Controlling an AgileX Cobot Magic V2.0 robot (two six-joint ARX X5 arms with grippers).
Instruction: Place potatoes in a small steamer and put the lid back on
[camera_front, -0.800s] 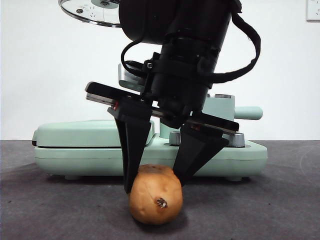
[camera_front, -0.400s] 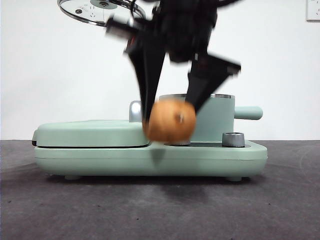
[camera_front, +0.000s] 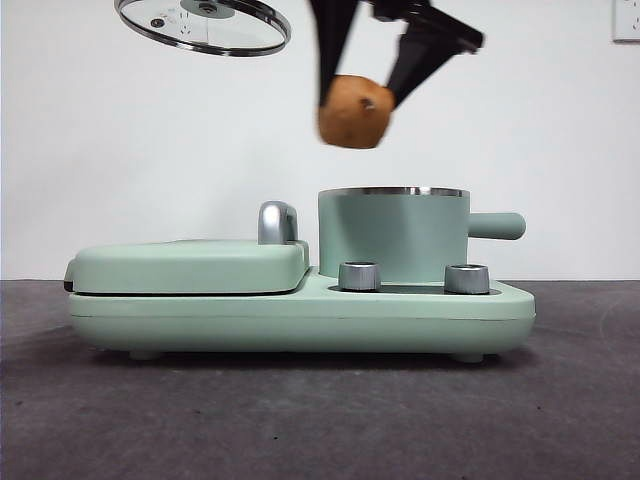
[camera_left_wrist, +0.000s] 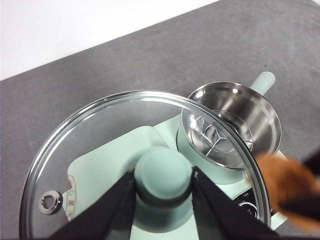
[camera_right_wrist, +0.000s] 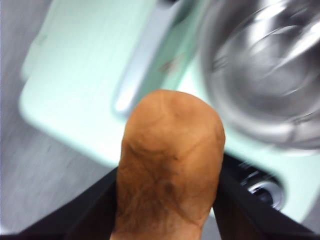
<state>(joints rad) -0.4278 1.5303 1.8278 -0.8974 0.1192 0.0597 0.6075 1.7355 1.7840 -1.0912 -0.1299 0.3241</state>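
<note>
Front view shows a wide mint-green cooker base (camera_front: 300, 312) sitting on the dark grey table (camera_front: 320, 420), with its flat griddle cover (camera_front: 190, 266) closed on one side and a chrome handle (camera_front: 277, 222) at the cover's inner edge. On the other side of the base stands the small steamer (camera_front: 393, 236), upright, its steel rim uncovered and its stubby handle pointing away from the griddle cover. Two steel knobs (camera_front: 359, 276) sit on the base just in front of the pot.

High above the griddle cover hangs the lid (camera_front: 203, 22), tilted slightly; in the left wrist view the left gripper (camera_left_wrist: 163, 186) has its black jaws closed on the lid's mint-green knob (camera_left_wrist: 163, 172), and the pot's bare steel inside shows through and beyond the glass.

Smallest is the potato (camera_front: 355, 111), held in the air above the steamer's rim, toward the griddle side of the pot and well clear of it. The right gripper (camera_front: 368, 95) comes down from the top edge, its two jaws clamped on the potato's flanks, as the right wrist view (camera_right_wrist: 169, 170) confirms.
</note>
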